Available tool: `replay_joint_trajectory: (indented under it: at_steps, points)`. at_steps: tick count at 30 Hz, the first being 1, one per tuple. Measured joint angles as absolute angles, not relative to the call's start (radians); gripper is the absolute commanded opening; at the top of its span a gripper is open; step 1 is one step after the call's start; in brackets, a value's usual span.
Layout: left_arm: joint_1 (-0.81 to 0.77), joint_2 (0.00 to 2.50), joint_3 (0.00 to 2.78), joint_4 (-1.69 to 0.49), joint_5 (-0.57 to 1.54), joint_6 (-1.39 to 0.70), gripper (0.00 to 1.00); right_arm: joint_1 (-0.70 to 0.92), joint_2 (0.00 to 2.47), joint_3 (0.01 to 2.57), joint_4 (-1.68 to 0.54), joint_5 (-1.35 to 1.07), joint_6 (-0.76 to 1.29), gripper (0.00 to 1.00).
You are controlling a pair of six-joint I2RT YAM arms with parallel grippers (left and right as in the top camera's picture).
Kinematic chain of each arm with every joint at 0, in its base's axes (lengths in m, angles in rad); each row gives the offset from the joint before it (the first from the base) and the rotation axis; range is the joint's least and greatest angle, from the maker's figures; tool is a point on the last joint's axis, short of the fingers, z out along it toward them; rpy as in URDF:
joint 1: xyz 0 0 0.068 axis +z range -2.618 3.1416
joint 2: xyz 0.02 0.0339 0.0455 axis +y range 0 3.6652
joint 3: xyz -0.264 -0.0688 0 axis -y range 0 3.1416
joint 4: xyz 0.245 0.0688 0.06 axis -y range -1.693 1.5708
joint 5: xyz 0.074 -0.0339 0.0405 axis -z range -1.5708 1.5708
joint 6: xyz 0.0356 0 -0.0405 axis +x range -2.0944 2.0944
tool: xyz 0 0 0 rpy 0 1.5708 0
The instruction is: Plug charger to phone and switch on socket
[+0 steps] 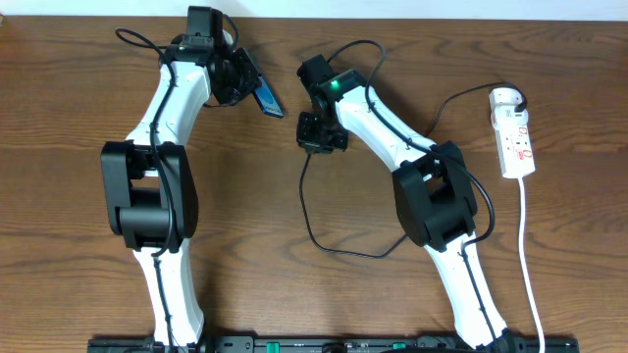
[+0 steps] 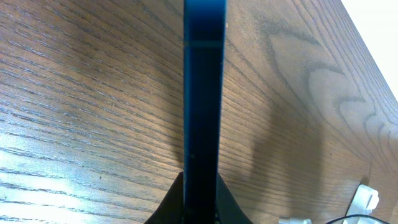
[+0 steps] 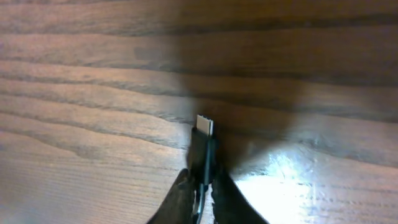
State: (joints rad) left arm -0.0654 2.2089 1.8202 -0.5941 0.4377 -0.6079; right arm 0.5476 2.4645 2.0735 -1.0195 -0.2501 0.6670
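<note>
Two grippers hold parts: the left gripper (image 1: 243, 83) clamps the slim blue-screened phone (image 1: 265, 95) on edge, long axis angled toward the right gripper (image 1: 319, 137), which pinches the black charger plug (image 3: 205, 130), metal tip forward. Only brown wooden table (image 1: 69, 245) lies between them; the white power strip (image 1: 514, 137) sits far right.

one phone (image 1: 267, 93), one charger (image 1: 304, 196), one socket (image 1: 515, 137), two arms: left arm (image 1: 162, 118), right arm (image 1: 412, 157).
</note>
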Motion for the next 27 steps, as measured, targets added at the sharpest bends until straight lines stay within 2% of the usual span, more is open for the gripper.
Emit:
replay_joint_trajectory:
  at_steps: [5, 8, 15, 20, 27]
  points:
    - [-0.065, 2.209, 1.82, -0.586, 0.459, -0.605, 0.08, 0.542, 2.465, 2.067, -0.999, -0.297, 0.638, 0.01]
    - [-0.061, 2.209, 1.82, -0.505, 0.551, -0.591, 0.08, 0.529, 2.465, 2.061, -0.99, -0.343, 0.599, 0.01]
    - [-0.047, 2.209, 1.819, -0.07, 0.942, -0.582, 0.07, 0.444, 2.46, 2.051, -0.962, -0.583, 0.378, 0.01]
    - [-0.049, 2.209, 1.818, 0.242, 1.158, -0.732, 0.07, 0.355, 2.41, 2.045, -0.964, -0.892, 0.138, 0.01]
    - [-0.048, 2.209, 1.818, 0.487, 1.26, -0.967, 0.07, 0.276, 2.344, 2.046, -0.967, -1.16, -0.023, 0.01]
